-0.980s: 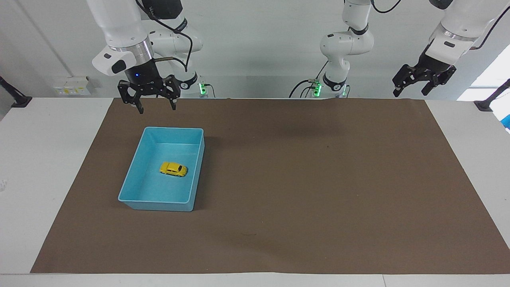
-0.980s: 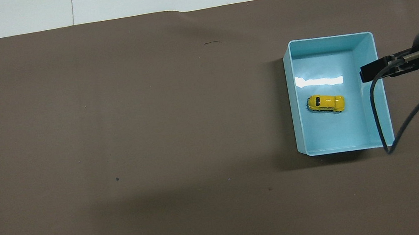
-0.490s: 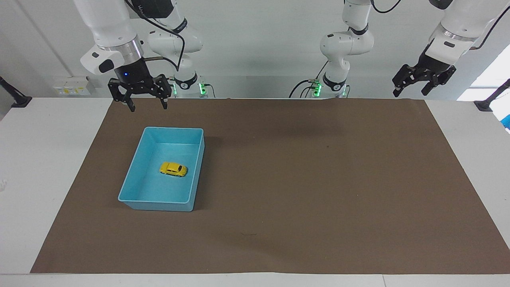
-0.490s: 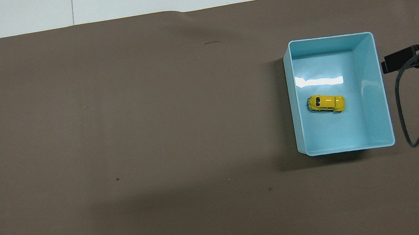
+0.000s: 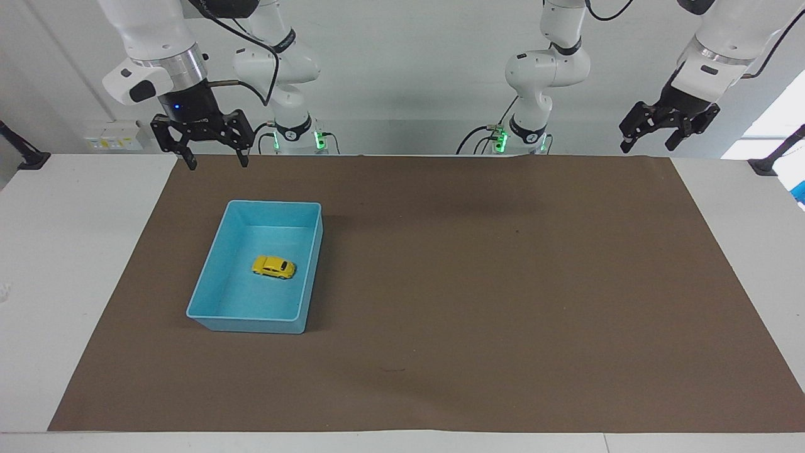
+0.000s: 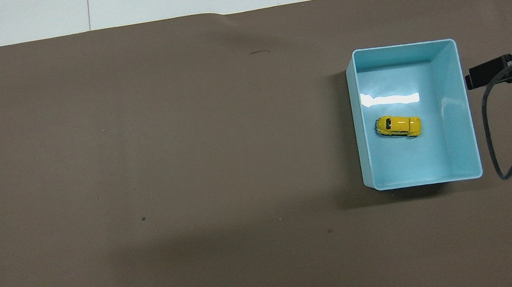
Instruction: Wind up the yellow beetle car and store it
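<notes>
Glossy rounded yellow beetle car (image 5: 274,267) in smooth rectangular bin (image 5: 207,286); both jaws released

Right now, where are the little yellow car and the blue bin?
yellow beetle car (image 5: 273,267), facing view, on its roof.
light blue bin (image 5: 246,324), facing view, on its outer wall farthest from the robots.

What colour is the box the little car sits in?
Light blue. The box around the car shows best in the overhead view.

White table (image 5: 75,264), brown mat (image 5: 478,302), pale wall (image 5: 402,75), bright window (image 5: 770,123)
</notes>
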You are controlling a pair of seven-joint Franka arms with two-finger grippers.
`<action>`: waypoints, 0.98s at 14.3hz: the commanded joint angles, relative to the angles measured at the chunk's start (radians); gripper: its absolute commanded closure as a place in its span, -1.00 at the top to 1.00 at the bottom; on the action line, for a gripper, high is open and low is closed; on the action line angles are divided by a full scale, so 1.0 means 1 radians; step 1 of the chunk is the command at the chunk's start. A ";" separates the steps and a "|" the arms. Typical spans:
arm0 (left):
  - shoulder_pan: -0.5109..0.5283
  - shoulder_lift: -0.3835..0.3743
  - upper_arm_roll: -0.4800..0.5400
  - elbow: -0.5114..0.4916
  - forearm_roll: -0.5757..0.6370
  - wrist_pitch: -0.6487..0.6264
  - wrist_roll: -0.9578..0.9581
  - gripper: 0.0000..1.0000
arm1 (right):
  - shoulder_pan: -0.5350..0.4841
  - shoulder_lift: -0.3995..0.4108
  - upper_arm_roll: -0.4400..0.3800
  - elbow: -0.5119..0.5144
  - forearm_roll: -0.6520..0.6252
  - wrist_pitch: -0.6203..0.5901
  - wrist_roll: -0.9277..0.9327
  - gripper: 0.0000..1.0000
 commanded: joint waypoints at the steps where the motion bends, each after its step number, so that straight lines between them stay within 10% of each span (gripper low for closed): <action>1: 0.016 -0.004 -0.008 0.013 -0.013 -0.022 0.011 1.00 | -0.005 0.007 0.003 0.012 0.022 0.006 0.010 1.00; 14: 0.016 -0.004 -0.008 0.013 -0.013 -0.022 0.011 1.00 | 0.007 -0.001 0.012 0.013 0.022 -0.004 0.013 1.00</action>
